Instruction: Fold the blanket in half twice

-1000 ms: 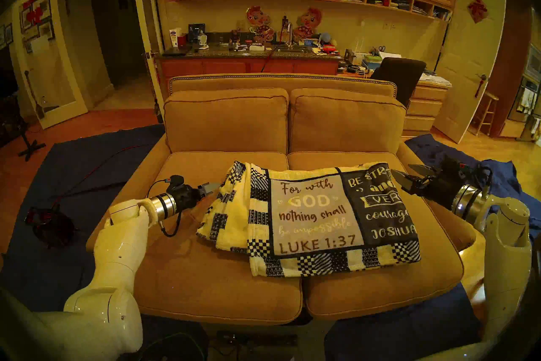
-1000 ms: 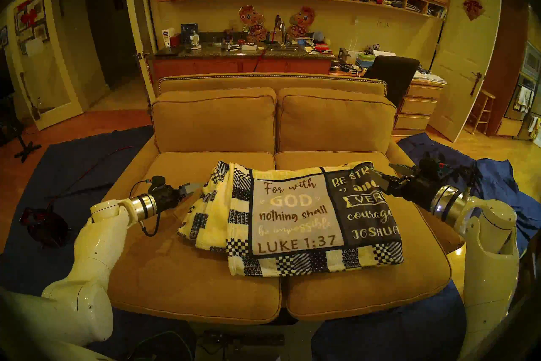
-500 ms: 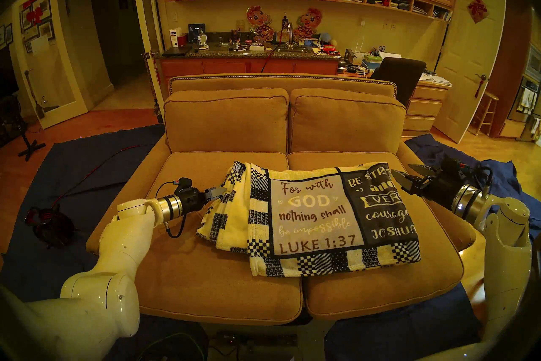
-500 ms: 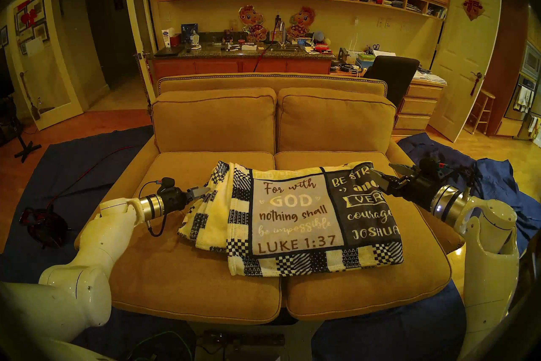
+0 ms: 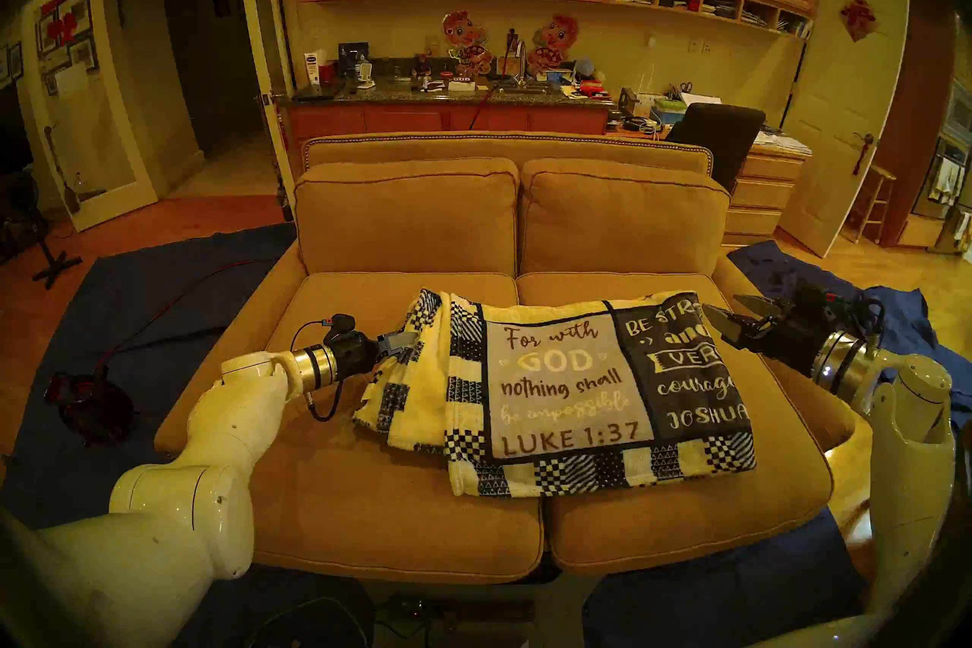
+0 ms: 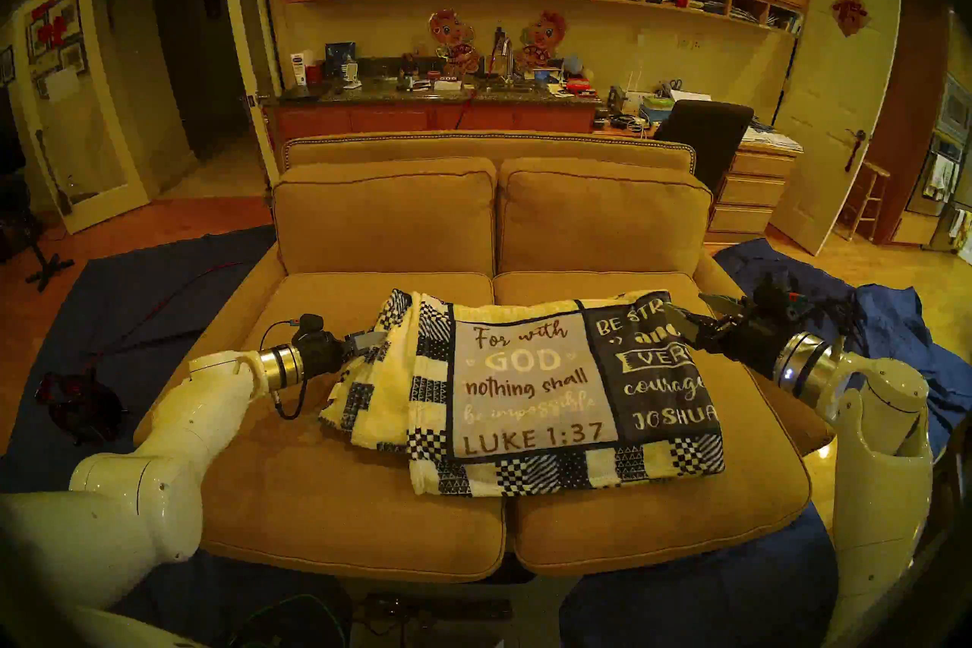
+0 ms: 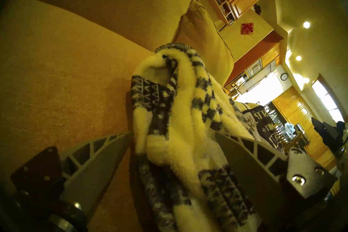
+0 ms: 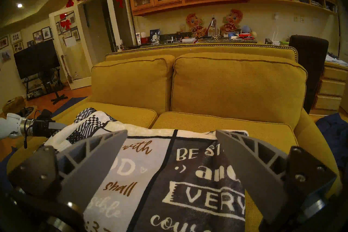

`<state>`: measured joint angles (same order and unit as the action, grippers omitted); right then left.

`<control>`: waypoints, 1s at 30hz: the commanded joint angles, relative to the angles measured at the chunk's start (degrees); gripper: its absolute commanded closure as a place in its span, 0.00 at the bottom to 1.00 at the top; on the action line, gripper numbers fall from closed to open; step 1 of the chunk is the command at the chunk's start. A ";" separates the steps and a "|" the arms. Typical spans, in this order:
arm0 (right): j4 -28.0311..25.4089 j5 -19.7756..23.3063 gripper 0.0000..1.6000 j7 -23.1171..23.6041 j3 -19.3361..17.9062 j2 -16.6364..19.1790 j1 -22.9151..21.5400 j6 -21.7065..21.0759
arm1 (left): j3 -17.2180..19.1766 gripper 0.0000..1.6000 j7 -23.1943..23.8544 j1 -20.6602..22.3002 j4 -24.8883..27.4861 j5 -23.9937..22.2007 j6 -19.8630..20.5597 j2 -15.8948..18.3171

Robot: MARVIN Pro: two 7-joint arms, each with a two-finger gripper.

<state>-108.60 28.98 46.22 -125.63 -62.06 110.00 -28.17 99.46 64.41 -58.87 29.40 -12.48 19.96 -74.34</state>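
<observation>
Sofa [image 5: 368, 499] seat bearing the folded blanket [image 5: 578, 384]. Left gripper [image 5: 401, 342], arm outstretched nearly level, jaws apart astride its bunched edge. Right gripper [image 5: 728, 315], jaws apart, hovers above the opposite end.

Dim amber light, fisheye-warped, dark vignetted rims.

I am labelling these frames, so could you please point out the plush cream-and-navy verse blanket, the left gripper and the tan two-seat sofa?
Plush cream-and-navy verse blanket [image 5: 557, 384], head left view, grey "For with GOD" panel.
Left gripper [image 7: 173, 143], left wrist view, between its open fingertips.
Tan two-seat sofa [image 5: 405, 221], head left view, left back cushion.
</observation>
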 commanded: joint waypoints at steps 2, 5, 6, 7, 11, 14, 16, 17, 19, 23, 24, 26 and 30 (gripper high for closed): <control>-0.53 0.06 0.00 -0.03 -0.30 0.21 -0.27 0.03 | -0.34 0.00 2.64 3.85 -3.97 -0.38 -2.39 1.01; -0.52 0.06 0.00 -0.03 -0.30 0.21 -0.27 0.03 | -0.19 0.00 3.10 4.10 -4.72 -0.59 -2.94 1.48; -0.52 0.06 0.00 -0.03 -0.30 0.21 -0.27 0.03 | -0.20 0.00 3.30 4.25 -5.08 -0.62 -3.16 1.65; -0.52 0.06 0.00 -0.03 -0.30 0.21 -0.27 0.03 | 0.06 0.00 3.31 4.28 -5.36 -0.84 -3.35 1.78; -0.52 0.06 0.00 -0.03 -0.30 0.21 -0.27 0.03 | 0.54 0.00 3.86 4.74 -6.82 -1.09 -4.05 2.53; -0.52 0.06 0.00 -0.03 -0.30 0.21 -0.27 0.03 | 0.94 0.00 4.75 4.82 -7.52 -1.37 -4.63 2.93; -0.52 0.06 0.00 -0.03 -0.30 0.21 -0.27 0.03 | 1.03 0.00 5.52 5.05 -7.85 -1.44 -4.83 3.04; -0.52 0.06 0.00 -0.03 -0.30 0.21 -0.27 0.03 | 0.96 0.00 6.00 5.08 -7.73 -1.41 -4.88 3.01; -0.52 0.06 0.00 -0.03 -0.30 0.21 -0.27 0.03 | 0.81 0.00 6.65 5.08 -7.44 -1.32 -4.90 2.89; -0.52 0.06 0.00 -0.03 -0.30 0.21 -0.27 0.04 | 0.56 0.00 7.55 5.27 -6.80 -1.09 -5.08 2.47; -0.52 0.06 0.00 -0.03 -0.30 0.21 -0.27 0.04 | 0.55 0.00 7.60 5.38 -6.85 -1.05 -5.05 2.43; -0.52 0.06 0.00 -0.03 -0.30 0.21 -0.27 0.03 | 0.53 0.00 7.68 5.57 -6.99 -0.99 -5.03 2.38; -0.53 0.06 0.00 -0.04 -0.30 0.21 -0.27 0.03 | 0.30 0.00 7.38 6.23 -8.31 -0.71 -5.32 2.05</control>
<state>-108.60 28.99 46.22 -125.64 -62.05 110.00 -28.17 100.15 71.02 -54.96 21.84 -13.24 14.89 -71.68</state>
